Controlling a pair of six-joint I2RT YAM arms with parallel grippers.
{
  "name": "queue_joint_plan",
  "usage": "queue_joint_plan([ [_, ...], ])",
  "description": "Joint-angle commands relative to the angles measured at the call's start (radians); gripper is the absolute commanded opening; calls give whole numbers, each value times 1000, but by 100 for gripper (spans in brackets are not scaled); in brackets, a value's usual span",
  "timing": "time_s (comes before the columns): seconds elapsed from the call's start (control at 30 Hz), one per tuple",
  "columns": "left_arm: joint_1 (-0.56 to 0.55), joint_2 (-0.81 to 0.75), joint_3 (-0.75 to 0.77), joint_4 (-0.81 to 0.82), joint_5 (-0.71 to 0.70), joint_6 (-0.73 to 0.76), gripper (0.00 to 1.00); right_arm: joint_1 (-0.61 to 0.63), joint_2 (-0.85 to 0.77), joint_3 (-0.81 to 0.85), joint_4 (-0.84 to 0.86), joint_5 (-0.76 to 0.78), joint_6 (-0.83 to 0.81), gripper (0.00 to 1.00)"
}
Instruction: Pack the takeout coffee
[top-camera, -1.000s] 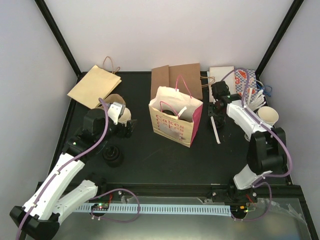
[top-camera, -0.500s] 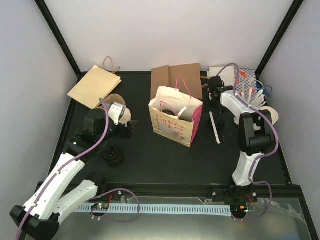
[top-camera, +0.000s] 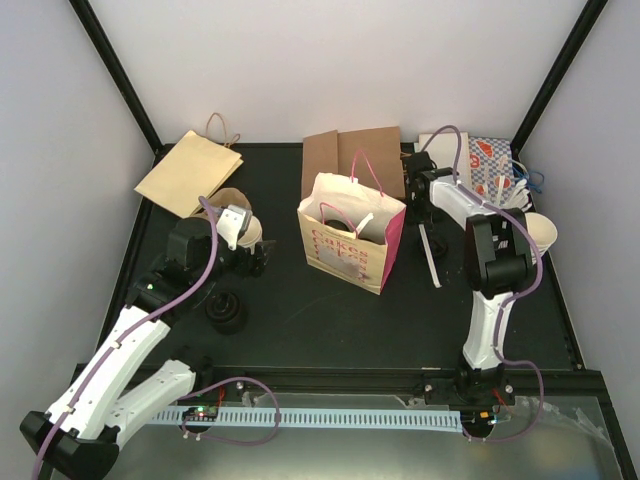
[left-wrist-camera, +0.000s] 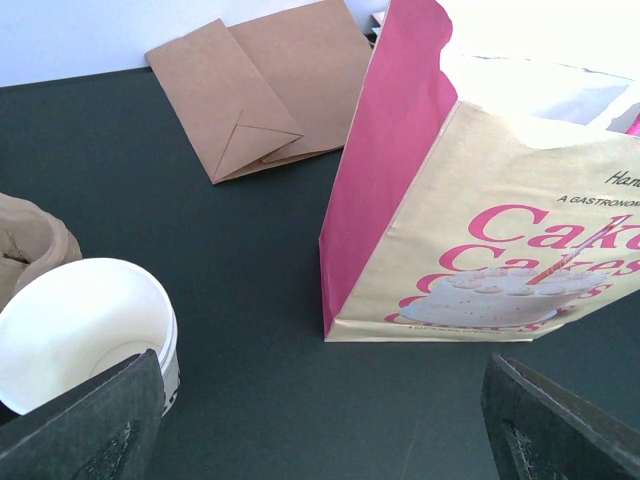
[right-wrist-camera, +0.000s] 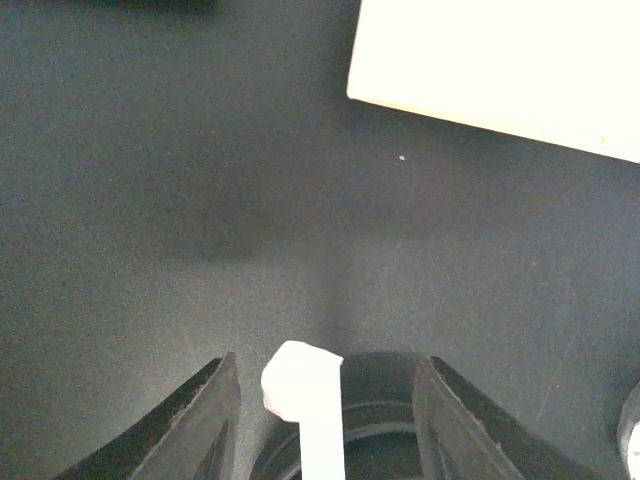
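A flat brown bag (top-camera: 190, 170) lies at the table's (top-camera: 300, 325) far left, with a crumpled brown bag (top-camera: 228, 200) just right of it. Beside that stands the takeout coffee cup (left-wrist-camera: 85, 330): upright, mouth up, its long axis vertical, dark print low on its side. The left gripper (left-wrist-camera: 322, 400) hovers high just near of the cup, jaws spread wide with nothing between them. In the wrist view the cup sits outside the span, close against the left finger (left-wrist-camera: 90, 420). The opening faces right, toward the pink-sided paper bag (top-camera: 350, 240), not toward the cup.

That offset looks like the crux. The left arm is far the nearer of the two, and it would seemingly have to shift toward the left, or turn, to bring the cup between its fingers before carrying it right to the standing bag. Black lids (top-camera: 225, 312) sit near of the gripper.

Behind the pink-sided bag lie flat brown bags (top-camera: 350, 160). Farther right, the right gripper (right-wrist-camera: 327, 385) points down at the table with jaws about half spread. The end of a white paper strip (right-wrist-camera: 303, 385) lies between them, touching neither. A stack of cream cups (top-camera: 537, 232) and a printed bag (top-camera: 492, 165) close the scene at right.
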Motion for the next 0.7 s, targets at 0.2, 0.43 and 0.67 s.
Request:
queue_joint_plan([
  [0.2, 5, 9, 2, 30, 17, 20, 89, 17, 59, 75, -23, 68, -14, 33],
  [0.43, 6, 14, 2, 30, 17, 19, 89, 24, 73, 101, -41, 76, -17, 20],
  [0.67, 5, 17, 3, 28, 19, 19, 89, 31, 63, 102, -48, 99, -17, 8],
])
